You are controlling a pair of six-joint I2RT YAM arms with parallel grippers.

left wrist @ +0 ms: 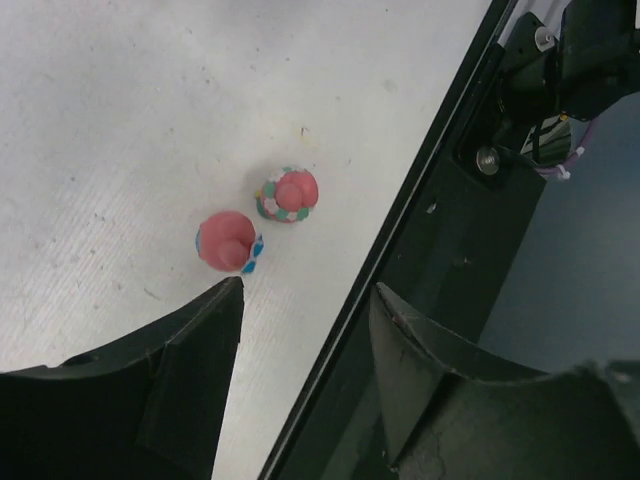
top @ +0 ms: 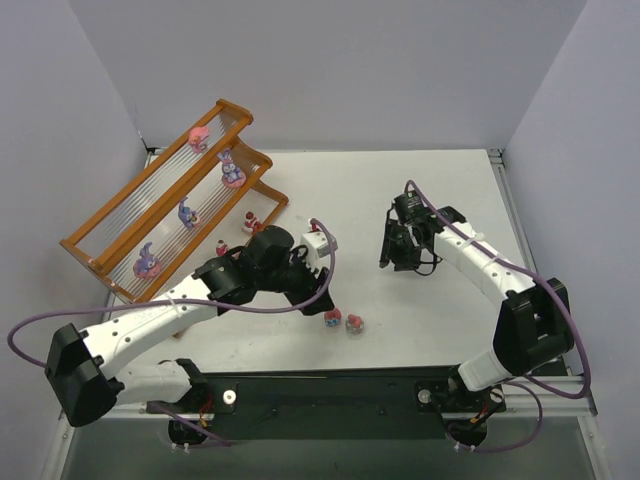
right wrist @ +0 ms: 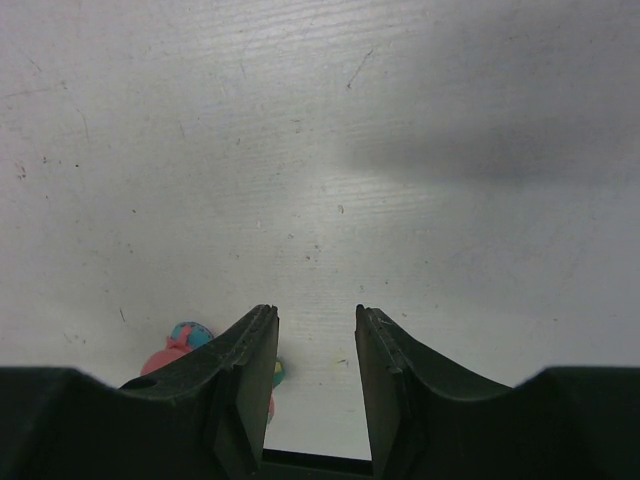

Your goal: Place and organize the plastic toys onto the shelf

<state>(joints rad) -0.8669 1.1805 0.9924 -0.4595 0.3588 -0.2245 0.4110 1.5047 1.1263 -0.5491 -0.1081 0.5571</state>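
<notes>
The shelf stands at the far left, with several toys on its rods: a pink one on top and purple ones lower down. Two red-pink toys lie on its lowest tier. My left gripper is open and empty, just above two pink toys. In the left wrist view they lie ahead of its fingertips: a blue-trimmed one and a green-trimmed one. My right gripper is open and empty, low over the table. A pink and blue toy is partly hidden behind its left finger.
The black base rail runs along the near table edge, close to the two pink toys. Grey walls enclose the table on the left, back and right. The left arm's purple cable loops near the gripper.
</notes>
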